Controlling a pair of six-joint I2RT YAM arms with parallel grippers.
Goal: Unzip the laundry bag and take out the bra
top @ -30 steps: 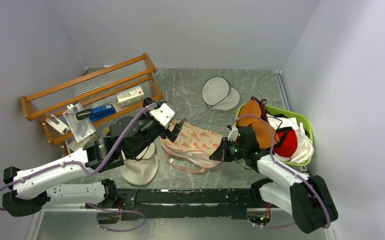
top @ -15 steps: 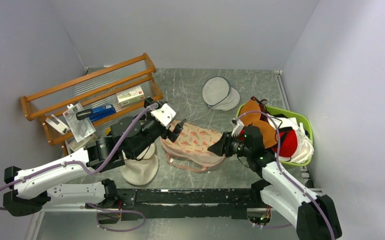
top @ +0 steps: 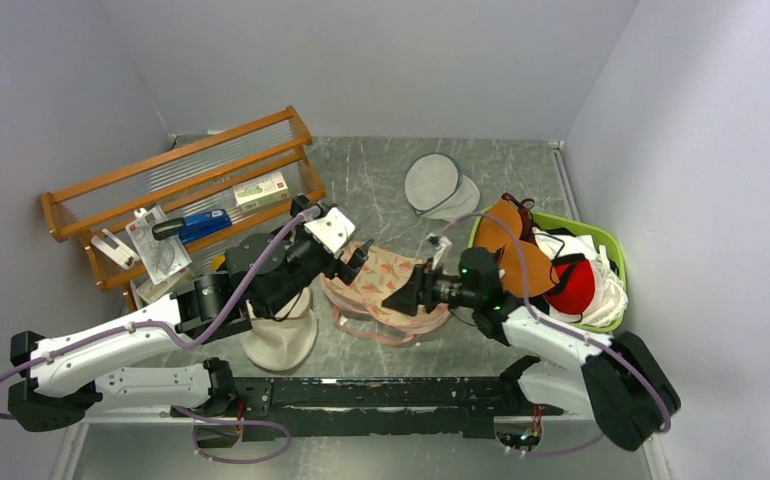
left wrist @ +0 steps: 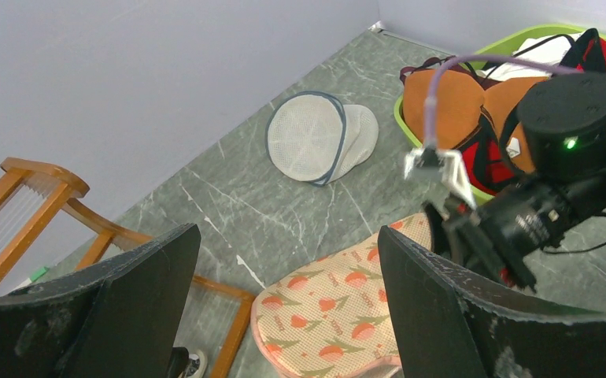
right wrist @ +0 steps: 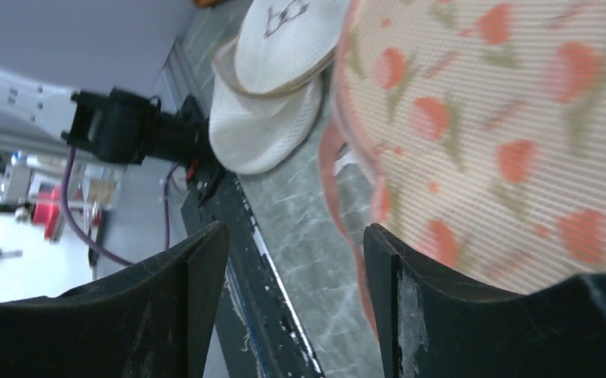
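Note:
The pale pink laundry bag (top: 381,282) with red-orange motifs lies flat on the table between my two grippers; it also fills the upper right of the right wrist view (right wrist: 504,134). The orange bra (top: 514,250) with black trim is draped over the left rim of the green basket (top: 606,243). My left gripper (top: 354,258) hovers wide open over the bag's left end (left wrist: 339,315), holding nothing. My right gripper (top: 402,298) is open low over the bag's near right part, nothing between its fingers; the bag's pink loop handle (right wrist: 347,205) lies just beside one finger.
A cream mesh bag (top: 281,335) lies at the near left under the left arm. A round white mesh pouch (top: 439,187) sits farther back. A wooden rack (top: 181,190) with small items stands at the left. Red and white garments fill the basket.
My right gripper has opened and swung left from the bag's right end to over the bag. The left gripper has stayed open, barely shifting.

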